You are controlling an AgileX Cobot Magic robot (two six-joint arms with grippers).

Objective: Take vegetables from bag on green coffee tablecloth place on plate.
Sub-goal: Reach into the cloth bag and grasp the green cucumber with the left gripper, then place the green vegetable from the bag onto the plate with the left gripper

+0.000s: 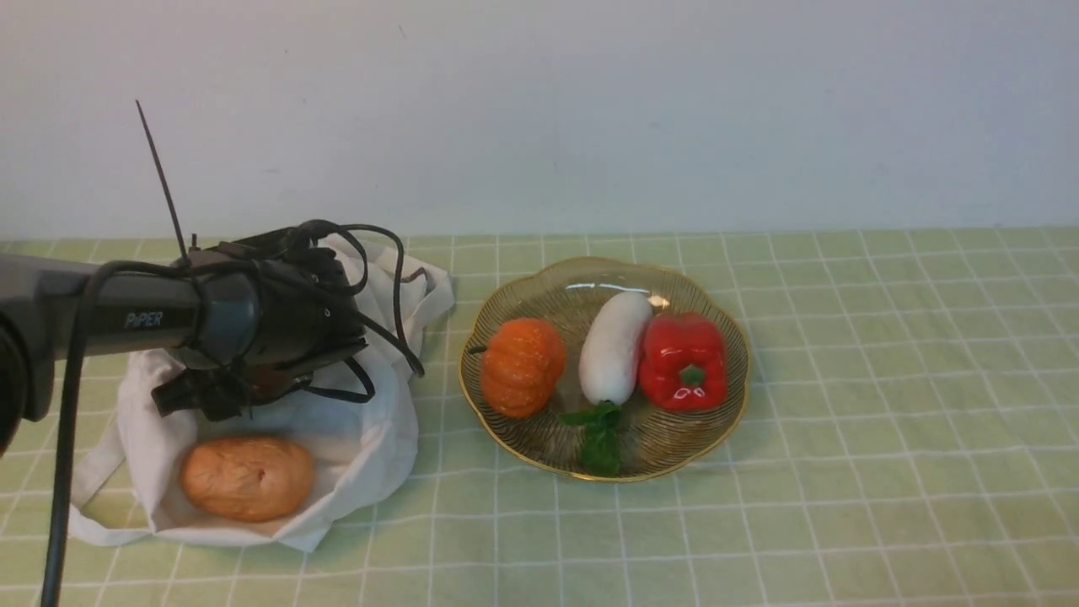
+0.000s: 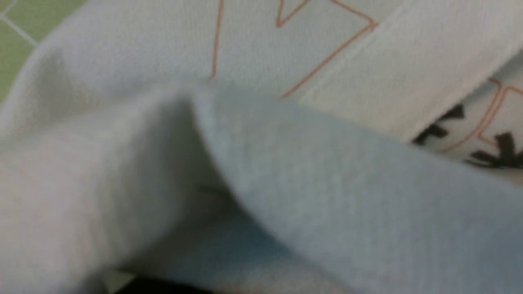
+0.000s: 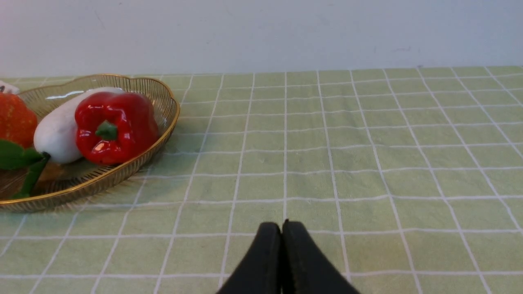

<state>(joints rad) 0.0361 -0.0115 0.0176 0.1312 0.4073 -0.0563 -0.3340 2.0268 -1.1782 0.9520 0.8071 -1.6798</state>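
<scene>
Closest in, the right gripper [image 3: 283, 228], its tips pressed together with nothing between them! Then a brown lump [image 1: 248, 478], perhaps a potato, wrinkled and rounded, in the near part of the bag's mouth. Around it the bag [image 1: 392, 438] slumps in soft white folds, fabric loops trailing, and the left gripper [image 1: 228, 394] is down inside, over the far side of that lump. Clenched, released, grasping? Can't tell: cloth fills its wrist view. And the cucumber? No sight of it; my guess is it's deep in those folds.

Beyond, on to the plate [image 1: 729, 438]: see-through amber, finely ribbed, scalloped gold rim. Three aboard: the ridged orange pumpkin [image 1: 523, 367], the smooth white radish [image 1: 616, 347] with its leafy green top, and the glossy, lobed red pepper [image 1: 684, 362]. So the job looks well along, with the cucumber seemingly left to find and bring over. Under it all, the pale green cloth [image 1: 843, 438], thin white grid, running back to the plain wall [image 1: 539, 118].
</scene>
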